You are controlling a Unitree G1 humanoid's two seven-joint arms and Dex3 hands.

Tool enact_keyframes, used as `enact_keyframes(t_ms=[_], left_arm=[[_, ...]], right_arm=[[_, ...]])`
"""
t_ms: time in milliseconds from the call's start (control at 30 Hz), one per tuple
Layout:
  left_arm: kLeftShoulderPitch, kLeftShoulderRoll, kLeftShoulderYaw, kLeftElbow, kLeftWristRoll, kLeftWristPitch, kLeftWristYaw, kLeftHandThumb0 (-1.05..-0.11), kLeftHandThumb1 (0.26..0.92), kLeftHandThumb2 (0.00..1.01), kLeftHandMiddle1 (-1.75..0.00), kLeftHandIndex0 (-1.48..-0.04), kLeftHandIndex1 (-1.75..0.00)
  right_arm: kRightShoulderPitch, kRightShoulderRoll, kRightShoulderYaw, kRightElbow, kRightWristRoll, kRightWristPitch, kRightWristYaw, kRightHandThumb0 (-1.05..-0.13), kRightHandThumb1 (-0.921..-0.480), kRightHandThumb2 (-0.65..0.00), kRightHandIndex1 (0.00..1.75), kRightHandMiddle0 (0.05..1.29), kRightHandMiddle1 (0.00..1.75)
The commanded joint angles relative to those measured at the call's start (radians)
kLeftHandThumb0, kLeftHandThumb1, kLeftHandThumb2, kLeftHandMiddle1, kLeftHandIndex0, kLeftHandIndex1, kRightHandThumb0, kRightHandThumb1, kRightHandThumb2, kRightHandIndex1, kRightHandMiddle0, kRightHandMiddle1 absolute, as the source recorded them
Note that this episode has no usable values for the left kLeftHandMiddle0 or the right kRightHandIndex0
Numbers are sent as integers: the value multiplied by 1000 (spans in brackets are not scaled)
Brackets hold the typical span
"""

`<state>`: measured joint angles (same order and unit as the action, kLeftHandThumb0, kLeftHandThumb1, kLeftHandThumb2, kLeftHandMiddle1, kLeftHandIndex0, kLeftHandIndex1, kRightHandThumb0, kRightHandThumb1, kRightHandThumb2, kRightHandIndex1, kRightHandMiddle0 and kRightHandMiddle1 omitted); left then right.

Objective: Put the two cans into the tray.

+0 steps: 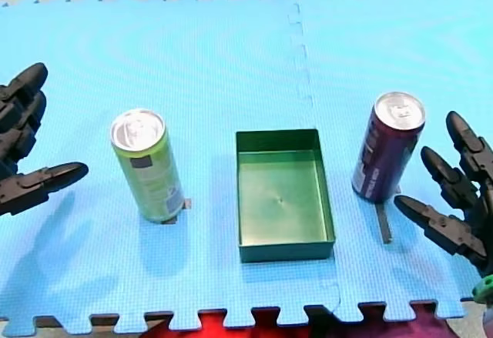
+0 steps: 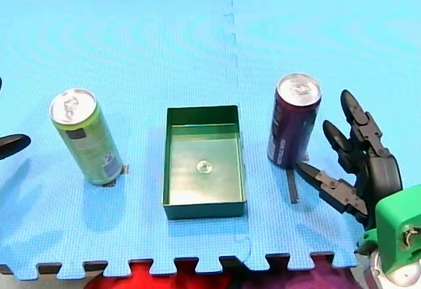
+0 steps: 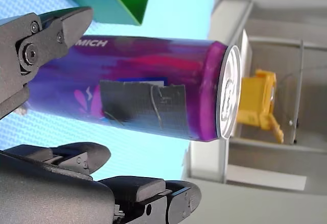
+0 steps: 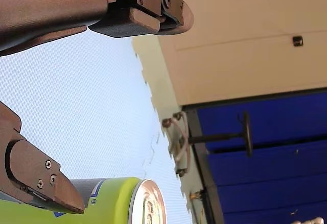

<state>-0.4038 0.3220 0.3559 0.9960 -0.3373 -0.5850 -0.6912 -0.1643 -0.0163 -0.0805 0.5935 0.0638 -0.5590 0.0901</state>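
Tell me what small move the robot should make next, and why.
Probably ease the right hand in and close it around the purple can. That hand is open right beside the upright can without touching it, while the left hand, also open, is farther from the green can. The tray holds neither can.

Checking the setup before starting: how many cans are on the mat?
2. A green can stands left of the tray, near the left hand; a purple can stands right of it, near the right hand. Both hands hold nothing. None seems hidden.
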Motion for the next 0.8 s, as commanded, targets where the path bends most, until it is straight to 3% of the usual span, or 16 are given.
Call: enact_keyframes(t_ms=[0,167,533,767], left_arm=[[-2,3,3,0,-1,-3,2,-995,642,0,-2,-273,0],[-1,3,3,-2,-1,-3,3,-996,644,1,-1,-273,0],[6,2,1,-17,-2,0,5,-996,645,0,0,-277,-1],[3,3,4,-12,-6,4,-1,-994,643,0,-2,-277,0]], right_arm=[[-2,-3,-3,-1,0,3,-3,-1048,-743,-1,0,220,0],[-6,-1,-3,2,-8,3,-13,-1048,-745,-2,1,221,1],[-46,-1,-2,67,-41,-31,-46,-1048,-760,-7,5,231,4],[-53,-2,-1,80,-51,-43,-59,-1048,-769,-8,6,236,5]])
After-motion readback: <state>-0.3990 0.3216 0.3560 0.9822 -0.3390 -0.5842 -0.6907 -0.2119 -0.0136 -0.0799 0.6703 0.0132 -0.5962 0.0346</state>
